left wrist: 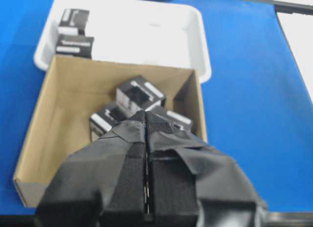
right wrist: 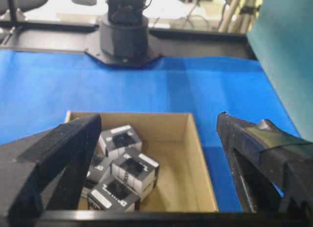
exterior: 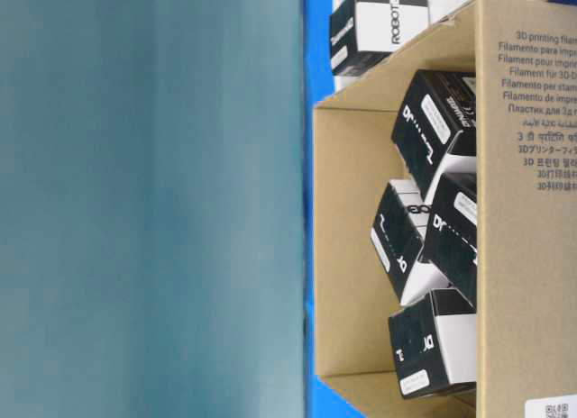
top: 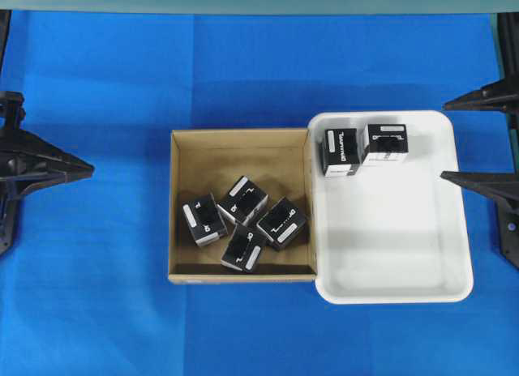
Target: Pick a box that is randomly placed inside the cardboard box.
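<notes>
The brown cardboard box (top: 219, 161) sits mid-table with several small black boxes clustered in its near part, among them one box (top: 242, 199) near the middle and another (top: 203, 219) to its left. My left gripper (top: 81, 172) rests shut and empty at the left edge, well clear of the cardboard box (left wrist: 58, 104); its closed tips (left wrist: 145, 114) point toward the pile. My right gripper (top: 443, 141) stands wide open at the right edge beside the tray, holding nothing. Between its spread fingers the cardboard box (right wrist: 195, 158) and the black boxes (right wrist: 134, 170) show.
A white plastic tray (top: 405, 246) touches the cardboard box's right side and holds two black cartons (top: 340, 151) at its far end. Blue cloth (top: 97, 295) covers the table. A teal panel (exterior: 144, 202) fills the left of the table-level view.
</notes>
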